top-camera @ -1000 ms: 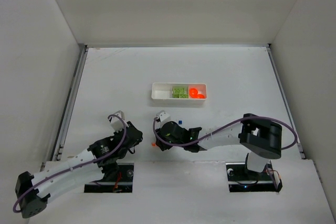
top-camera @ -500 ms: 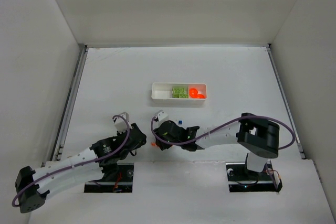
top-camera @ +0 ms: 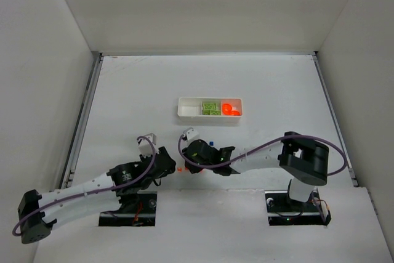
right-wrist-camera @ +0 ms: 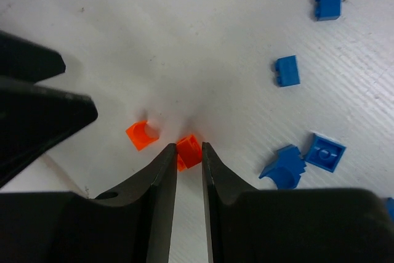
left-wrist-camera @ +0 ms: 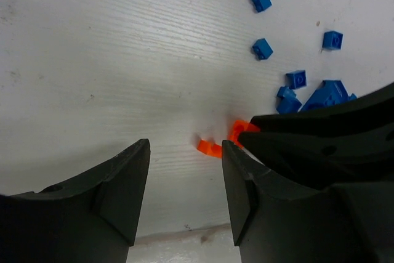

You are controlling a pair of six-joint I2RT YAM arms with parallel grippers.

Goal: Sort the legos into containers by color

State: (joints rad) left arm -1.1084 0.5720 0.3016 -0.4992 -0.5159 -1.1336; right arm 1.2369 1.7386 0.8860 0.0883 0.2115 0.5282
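From above, the left gripper (top-camera: 167,165) and right gripper (top-camera: 186,165) seem to meet at orange specks (top-camera: 180,169), with the tray (top-camera: 188,108) well beyond them. In the left wrist view, the left jaws stand wide and empty, with an orange curved piece (left-wrist-camera: 209,147) lying between them. In the right wrist view, the right jaws pinch an orange brick (right-wrist-camera: 189,152) just beside that piece.

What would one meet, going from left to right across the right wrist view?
left gripper → loose orange lego → pinched orange lego, between the fingers of the right gripper → blue legos, scattered; their own order overlaps.
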